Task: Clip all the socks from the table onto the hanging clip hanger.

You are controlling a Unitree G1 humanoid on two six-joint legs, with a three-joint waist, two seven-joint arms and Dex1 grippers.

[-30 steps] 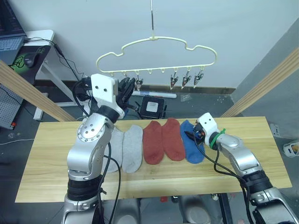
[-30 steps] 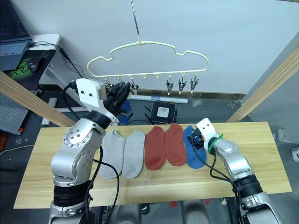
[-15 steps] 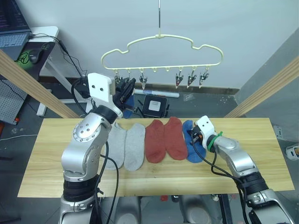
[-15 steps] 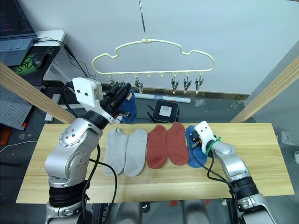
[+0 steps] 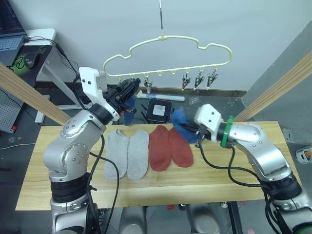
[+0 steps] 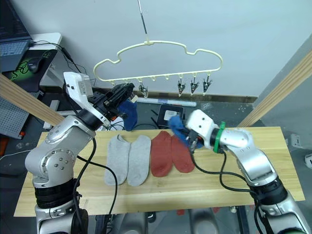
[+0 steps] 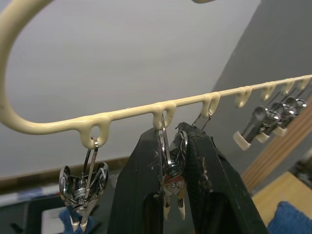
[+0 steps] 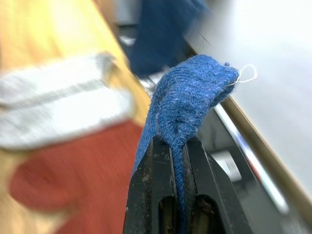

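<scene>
The pale-yellow clip hanger hangs over the far edge of the table. My left gripper is raised to its bottom bar and shut on the second metal clip, squeezing it. One blue sock dangles from the first clip, beside that gripper. My right gripper is shut on the other blue sock, holding it in the air above the red socks. Two grey socks lie flat to the left of the red pair. Three free clips hang at the bar's right end.
Slanted wooden beams flank the table. A white desk with a laptop stands at the back left. A black box sits on the floor behind the table.
My right gripper shut on the blue sock lying on the table and lifted it up and to the left. The left gripper stayed on its clip.
</scene>
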